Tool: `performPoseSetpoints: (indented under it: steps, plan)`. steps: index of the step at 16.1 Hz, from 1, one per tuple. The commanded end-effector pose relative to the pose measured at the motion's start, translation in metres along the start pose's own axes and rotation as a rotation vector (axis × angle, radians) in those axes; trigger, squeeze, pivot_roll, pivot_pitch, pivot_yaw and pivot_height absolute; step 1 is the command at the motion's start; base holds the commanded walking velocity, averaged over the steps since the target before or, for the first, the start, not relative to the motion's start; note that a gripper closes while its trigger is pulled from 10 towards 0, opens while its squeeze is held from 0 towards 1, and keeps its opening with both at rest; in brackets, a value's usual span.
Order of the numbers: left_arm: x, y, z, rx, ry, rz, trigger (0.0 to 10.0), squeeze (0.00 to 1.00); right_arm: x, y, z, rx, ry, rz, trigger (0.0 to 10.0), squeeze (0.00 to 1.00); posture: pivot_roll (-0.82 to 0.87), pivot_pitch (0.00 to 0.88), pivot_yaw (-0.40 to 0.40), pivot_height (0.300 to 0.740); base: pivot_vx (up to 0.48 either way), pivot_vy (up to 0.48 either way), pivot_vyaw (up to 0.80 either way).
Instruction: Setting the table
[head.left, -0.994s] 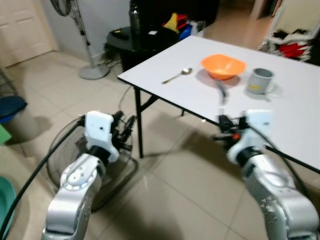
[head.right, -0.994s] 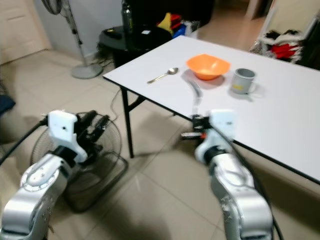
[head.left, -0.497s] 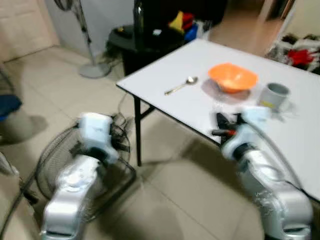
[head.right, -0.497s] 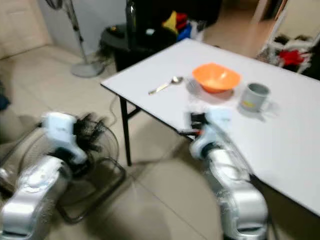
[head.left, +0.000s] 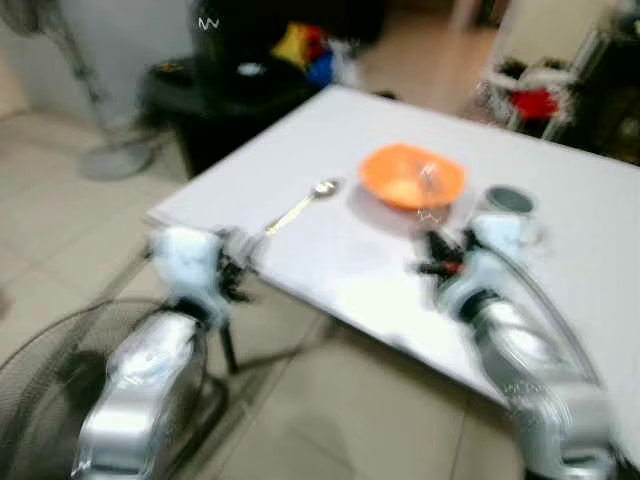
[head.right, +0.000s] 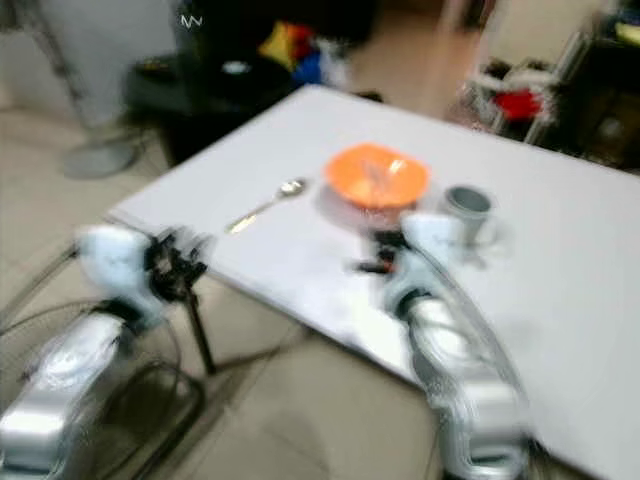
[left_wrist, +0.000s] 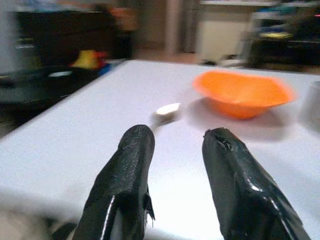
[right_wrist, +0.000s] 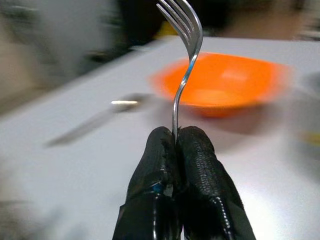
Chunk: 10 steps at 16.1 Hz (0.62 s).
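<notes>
With the right gripper (right_wrist: 175, 145) pinched on the fork (right_wrist: 184, 50) and the left gripper (left_wrist: 175, 150) parted, lay the fork flat on the bench (head.left: 340, 260) at the orange bowl's (head.left: 411, 176) three o'clock, opposite the spoon (head.left: 297, 204).

Head views look down on the white table (head.left: 350, 250); wrist views skim close along it.

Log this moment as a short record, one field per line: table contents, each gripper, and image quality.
table: white table, its near corner before the robot
on table: orange bowl, spoon to its left, grey mug to its right
right gripper: jaws shut on fork, tines up, over the table before the bowl
left gripper: jaws open, holding nothing, at the table's near corner, aimed toward the spoon
image quality: head views blurred
</notes>
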<state>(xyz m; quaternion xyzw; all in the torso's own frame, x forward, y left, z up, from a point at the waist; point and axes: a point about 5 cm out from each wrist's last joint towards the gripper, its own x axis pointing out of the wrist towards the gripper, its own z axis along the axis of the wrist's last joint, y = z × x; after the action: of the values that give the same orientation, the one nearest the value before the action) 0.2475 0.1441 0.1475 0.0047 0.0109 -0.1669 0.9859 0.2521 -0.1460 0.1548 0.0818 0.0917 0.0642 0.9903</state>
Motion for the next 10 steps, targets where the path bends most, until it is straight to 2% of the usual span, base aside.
performPoseSetpoints:
  steps: [1,2,7,10]
  plan:
    - [-0.0037,0.0101,0.002,0.022,0.001,0.033,10.0,0.0,0.0006,0.0126,0.0065,0.013,-0.032,0.05,10.0,0.0,0.14,0.0,0.016,0.727,0.48,0.0,-0.79]
    - [-0.0032,0.0101,0.0017,0.022,0.003,0.029,10.0,0.0,-0.0001,0.0126,0.0065,0.011,-0.034,0.047,10.0,0.0,0.14,0.0,0.016,0.727,0.48,0.0,-0.78]
    - [-0.0008,0.0087,-0.0003,0.029,0.013,0.019,10.0,0.0,-0.0026,0.0114,0.0083,0.0,-0.048,0.042,10.0,0.0,0.13,0.0,0.027,0.727,0.462,0.0,0.0]
    - [0.0008,0.0086,0.0,0.043,0.006,0.02,10.0,0.0,-0.0036,0.0139,0.0081,-0.001,-0.048,0.058,10.0,0.0,0.13,0.0,0.027,0.727,0.0,0.0,0.0]
